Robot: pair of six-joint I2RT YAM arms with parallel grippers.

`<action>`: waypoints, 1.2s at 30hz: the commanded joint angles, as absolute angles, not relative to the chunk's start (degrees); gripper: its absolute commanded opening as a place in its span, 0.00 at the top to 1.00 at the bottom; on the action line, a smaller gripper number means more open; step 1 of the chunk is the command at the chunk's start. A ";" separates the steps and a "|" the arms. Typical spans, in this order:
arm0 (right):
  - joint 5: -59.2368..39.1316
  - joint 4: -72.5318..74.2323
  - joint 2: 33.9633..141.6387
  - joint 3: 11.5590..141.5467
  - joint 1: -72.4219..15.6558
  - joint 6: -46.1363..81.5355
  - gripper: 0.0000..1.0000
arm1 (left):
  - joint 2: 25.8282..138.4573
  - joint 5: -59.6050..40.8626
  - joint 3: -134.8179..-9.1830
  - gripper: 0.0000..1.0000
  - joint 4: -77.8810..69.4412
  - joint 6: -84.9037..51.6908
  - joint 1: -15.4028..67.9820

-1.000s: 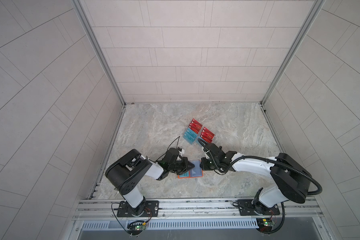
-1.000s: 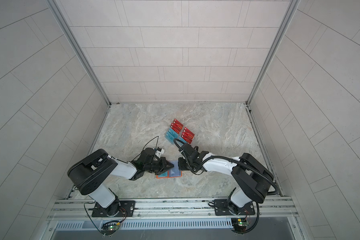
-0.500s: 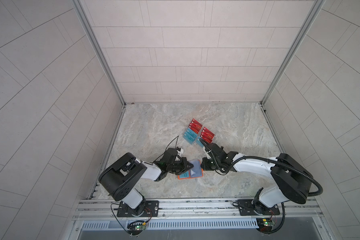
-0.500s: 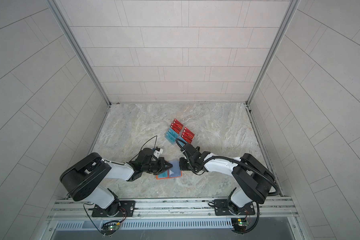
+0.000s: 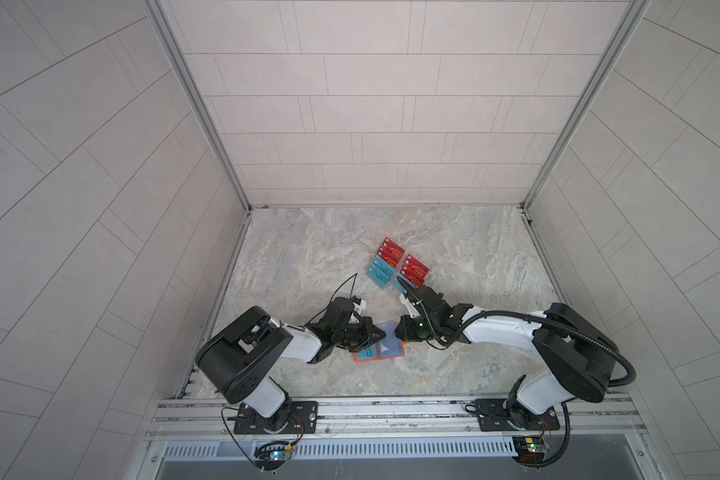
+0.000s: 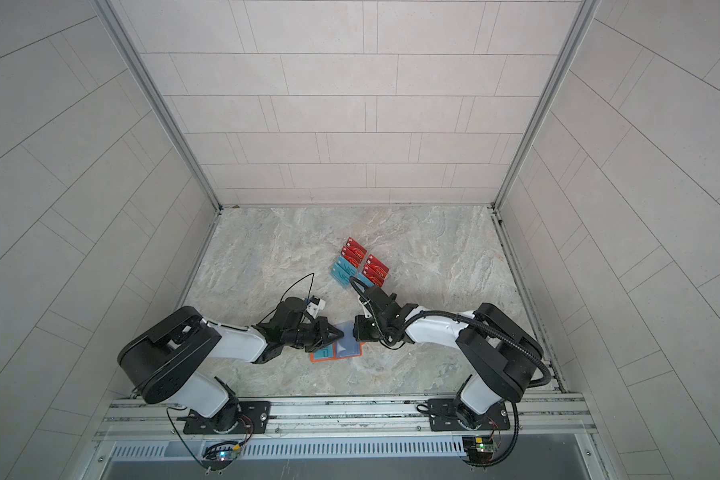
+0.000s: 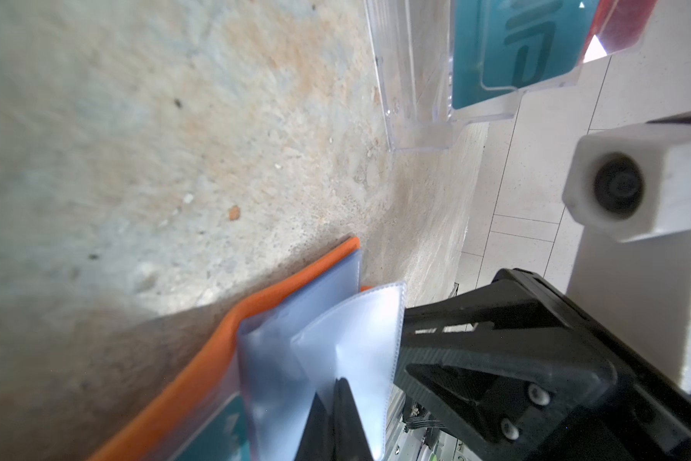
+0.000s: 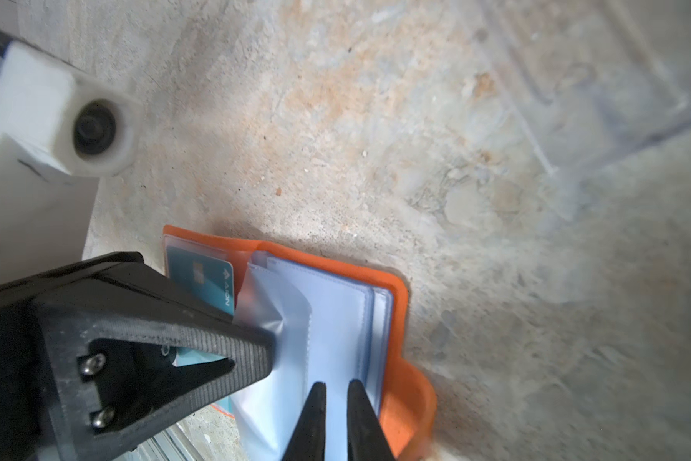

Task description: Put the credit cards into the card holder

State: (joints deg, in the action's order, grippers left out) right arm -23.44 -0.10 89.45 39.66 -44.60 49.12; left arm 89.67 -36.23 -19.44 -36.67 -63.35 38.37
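Card holder (image 5: pixel 381 352): orange, lying open on bench (image 5: pixel 308 257) near middle of front edge, directly between the two grippers. One teal card (image 8: pixel 200 275) sleeved in the half nearer the left arm.
Left gripper (image 7: pixel 337 399): clenched on clear sleeve (image 7: pixel 359 331), raised off the stack.
Right gripper (image 8: pixel 335 393): tips over the opposite sleeves, jaws a sliver apart; grasp not determinable.
Other credit cards (image 5: pixel 395 266): red and teal, in clear rack (image 7: pixel 415 119) toward bench centre, beyond both grippers.
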 commanded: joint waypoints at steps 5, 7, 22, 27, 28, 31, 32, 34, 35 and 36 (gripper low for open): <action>-27.44 5.02 91.44 38.23 -44.66 51.70 0.86 | 88.72 -37.18 -18.54 0.95 -38.74 -62.67 38.14; -28.44 6.08 91.67 37.97 -44.70 52.16 0.85 | 88.49 -37.35 -18.54 0.93 -38.72 -62.67 38.19; -32.23 11.86 92.59 37.05 -44.65 55.16 0.85 | 85.42 -37.97 -19.59 0.55 -34.15 -62.50 38.14; -33.17 12.67 92.72 37.00 -44.69 55.35 0.84 | 80.81 -36.11 -22.25 0.46 -19.44 -57.95 38.14; -33.27 13.08 92.74 36.92 -44.67 55.37 0.84 | 80.17 -35.87 -22.60 0.45 -17.67 -57.53 38.19; -34.15 13.69 92.72 37.25 -44.65 55.56 0.84 | 77.53 -35.31 -23.78 0.45 -12.47 -56.38 38.14; -34.79 13.62 92.81 37.50 -44.65 55.40 0.84 | 76.36 -34.65 -24.32 0.43 -9.53 -55.45 38.14; -35.38 13.42 93.09 37.87 -44.65 55.23 0.84 | 74.53 -33.12 -25.94 0.40 -3.69 -53.00 38.14; -35.89 13.45 93.37 38.01 -44.67 55.20 0.84 | 73.84 -32.88 -26.63 0.40 -1.32 -52.00 38.14; -36.24 13.58 93.50 38.13 -44.73 55.24 0.84 | 73.42 -32.79 -27.07 0.39 0.28 -51.34 38.14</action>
